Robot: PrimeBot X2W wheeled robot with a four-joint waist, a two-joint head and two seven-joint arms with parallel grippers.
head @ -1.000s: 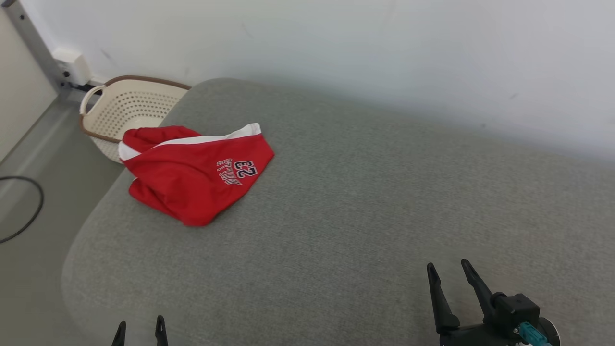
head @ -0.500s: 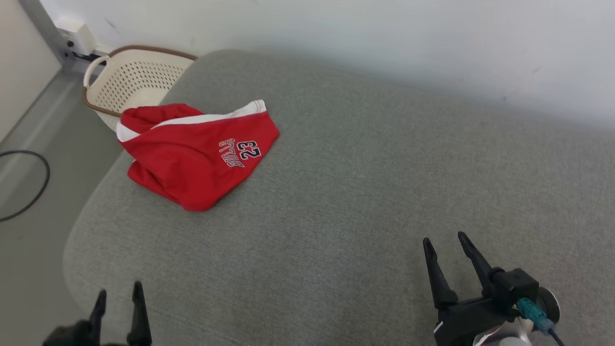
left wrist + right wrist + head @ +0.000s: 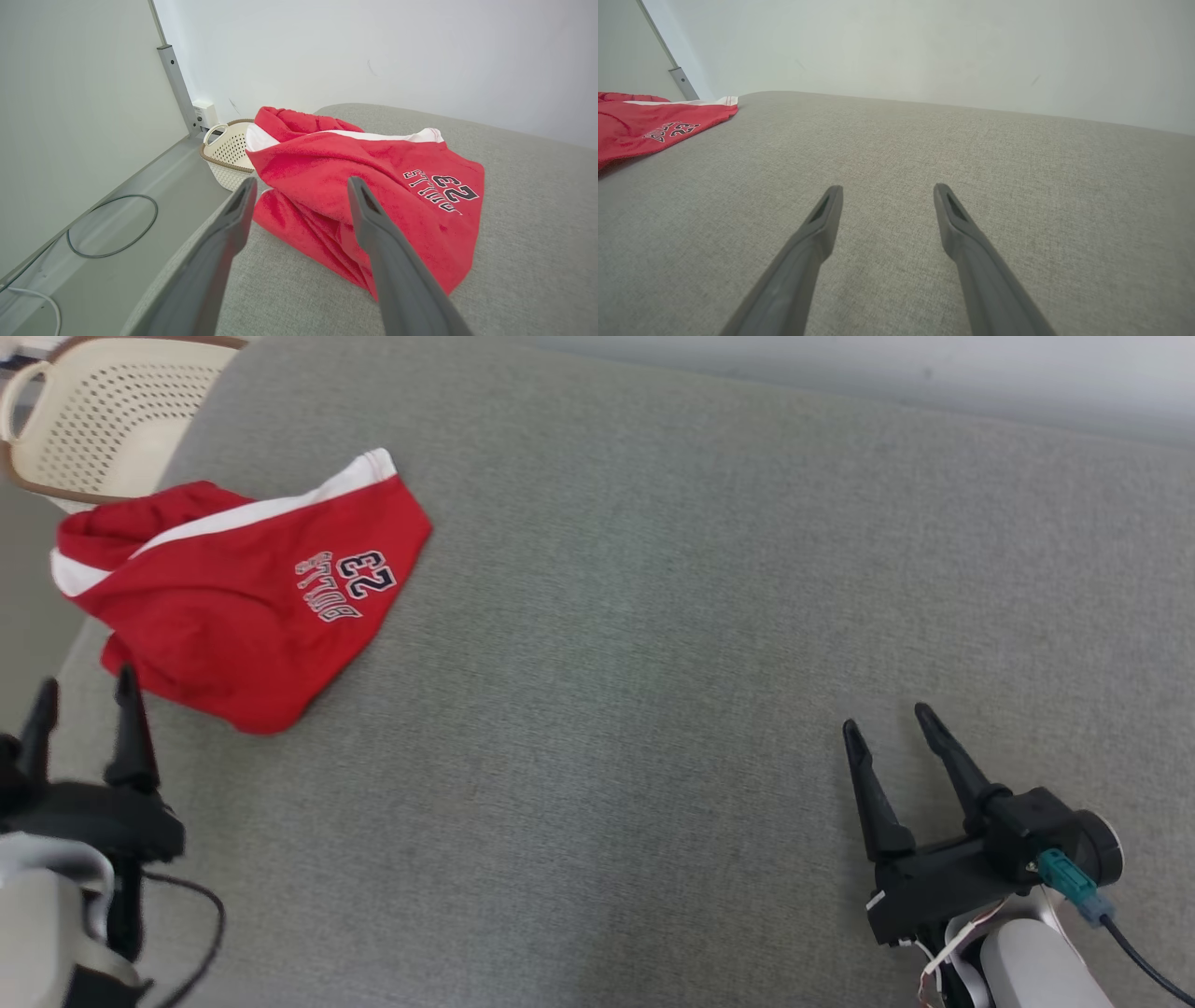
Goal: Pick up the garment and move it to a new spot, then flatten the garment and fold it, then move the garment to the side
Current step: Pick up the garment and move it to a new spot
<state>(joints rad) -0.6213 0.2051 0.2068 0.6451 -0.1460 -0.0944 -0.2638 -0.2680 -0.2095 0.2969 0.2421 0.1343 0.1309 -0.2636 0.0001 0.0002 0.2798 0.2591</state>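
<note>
Both grippers open and empty, with the red garment lying crumpled at the upper left of the head view.

The left gripper [image 3: 84, 681], at the lower left of the head view, has its two fingers spread with nothing between them. Its tips are just beside the near edge of the garment [image 3: 243, 597]; whether they touch it cannot be told. In the left wrist view the left gripper [image 3: 302, 182] points at the garment [image 3: 327, 154], which spans the centre of the frame with white trim and the print "BULLS 23". The right gripper [image 3: 887, 719], at the lower right of the head view, is likewise spread and empty, well apart from the garment. In the right wrist view the right gripper [image 3: 888, 188] is over bare grey cushion [image 3: 1017, 186], with the garment [image 3: 644, 130] at the left edge. A cream perforated basket [image 3: 103, 420] sits beyond the garment at the upper left corner, off the cushion. A dark cable [image 3: 112, 224] loops on the floor at the left of the left wrist view.
</note>
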